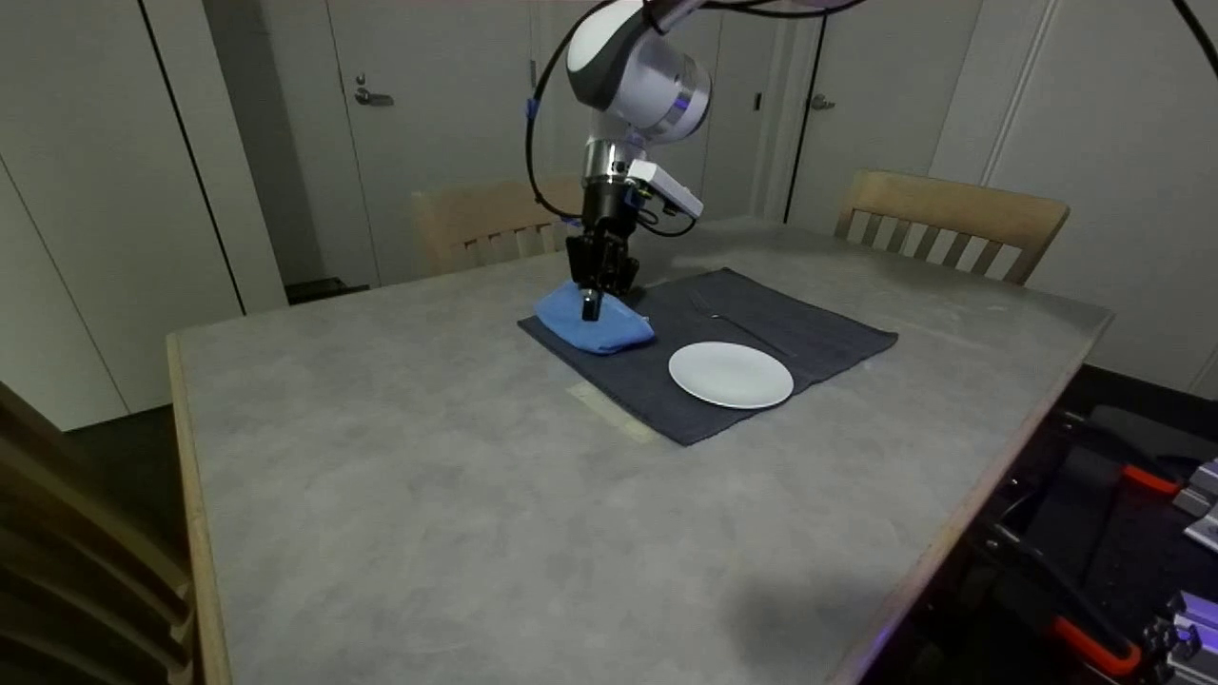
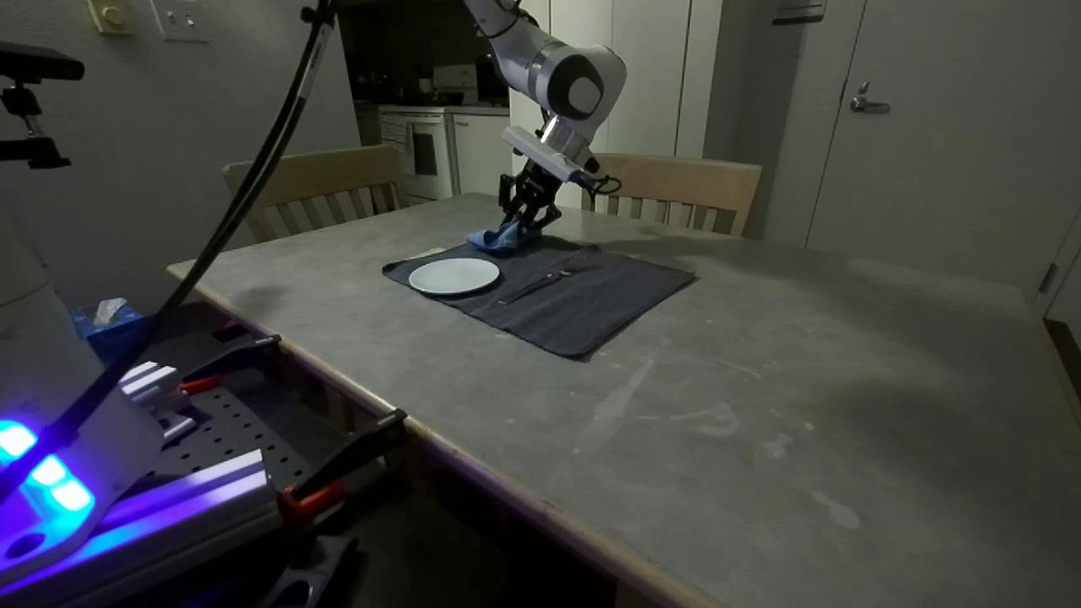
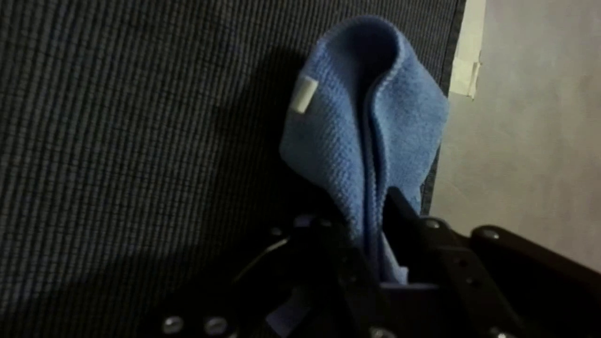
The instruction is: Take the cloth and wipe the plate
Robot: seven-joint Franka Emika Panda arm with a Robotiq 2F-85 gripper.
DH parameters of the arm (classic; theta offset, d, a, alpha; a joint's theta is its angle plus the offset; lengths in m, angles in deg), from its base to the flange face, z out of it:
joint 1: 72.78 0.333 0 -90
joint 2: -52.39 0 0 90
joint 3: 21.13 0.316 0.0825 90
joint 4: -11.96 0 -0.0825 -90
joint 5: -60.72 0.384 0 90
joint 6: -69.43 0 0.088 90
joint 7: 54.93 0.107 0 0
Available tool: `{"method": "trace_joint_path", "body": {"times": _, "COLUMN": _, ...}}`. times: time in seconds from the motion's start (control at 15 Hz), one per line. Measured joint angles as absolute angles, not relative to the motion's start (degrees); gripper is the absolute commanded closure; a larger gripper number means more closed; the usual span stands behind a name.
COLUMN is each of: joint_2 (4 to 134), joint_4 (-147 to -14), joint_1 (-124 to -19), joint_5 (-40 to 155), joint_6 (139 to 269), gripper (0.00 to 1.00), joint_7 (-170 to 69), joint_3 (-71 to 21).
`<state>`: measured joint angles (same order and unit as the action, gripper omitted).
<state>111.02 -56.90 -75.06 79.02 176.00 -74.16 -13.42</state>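
The bright blue cloth [image 1: 614,333] lies at a corner of the dark mat in both exterior views [image 2: 494,240]. My gripper [image 1: 592,306] points down onto it. In the wrist view the cloth [image 3: 328,136] is bunched into upright folds between the two dark fingers of my gripper [image 3: 365,211], which are partly open. The part of the cloth low between the fingers is mostly hidden. The white plate [image 1: 731,375] lies flat on the mat near its edge, apart from the cloth. It also shows in an exterior view [image 2: 454,276] and is out of the wrist view.
The dark grey mat [image 1: 828,333] lies on the grey table [image 1: 428,476]. A fork [image 2: 549,279] lies on the mat beside the plate. Pale tape [image 1: 614,411] runs along the mat's edge. Wooden chairs [image 1: 952,214] stand around the table.
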Motion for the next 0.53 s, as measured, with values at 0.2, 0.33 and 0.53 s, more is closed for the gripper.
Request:
{"method": "trace_joint_path", "body": {"times": 0.2, "joint_2": 108.28, "joint_4": -58.43, "joint_1": -74.86, "joint_5": 78.11, "joint_6": 176.15, "gripper": 0.16, "joint_7": -73.3, "joint_3": -13.33}}
{"method": "trace_joint_path", "body": {"times": 0.33, "joint_2": 104.63, "joint_4": -60.78, "joint_1": -74.57, "joint_5": 77.28, "joint_6": 176.38, "gripper": 0.03, "joint_7": -72.35, "joint_3": -13.32}}
{"method": "trace_joint_path", "body": {"times": 0.53, "joint_2": 99.16, "joint_4": -64.67, "joint_1": -73.86, "joint_5": 75.42, "joint_6": 176.39, "gripper": 0.0, "joint_7": -69.6, "joint_3": -13.32}}
